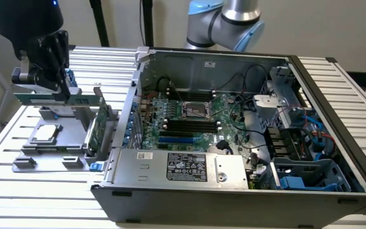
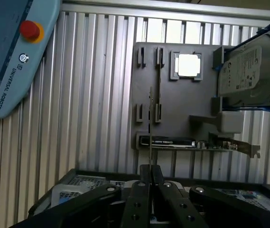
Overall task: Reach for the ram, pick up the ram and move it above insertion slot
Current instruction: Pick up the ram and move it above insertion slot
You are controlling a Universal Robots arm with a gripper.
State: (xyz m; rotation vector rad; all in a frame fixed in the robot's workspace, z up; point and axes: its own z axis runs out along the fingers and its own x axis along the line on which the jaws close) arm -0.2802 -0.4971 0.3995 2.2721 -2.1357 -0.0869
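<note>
My gripper hangs above the grey parts holder at the exterior view's left, shut on the ram. The ram is a long thin green stick, held level and lifted clear of the holder. In the wrist view the ram appears edge-on as a thin line running out from between the closed black fingers, with the holder below it. The insertion slots are dark rows on the motherboard inside the open computer case, well off to the exterior view's right of the gripper.
The holder carries a square processor, a silver hard drive and an upright expansion card. The case wall stands between the holder and the motherboard. A teach pendant lies on the slatted table.
</note>
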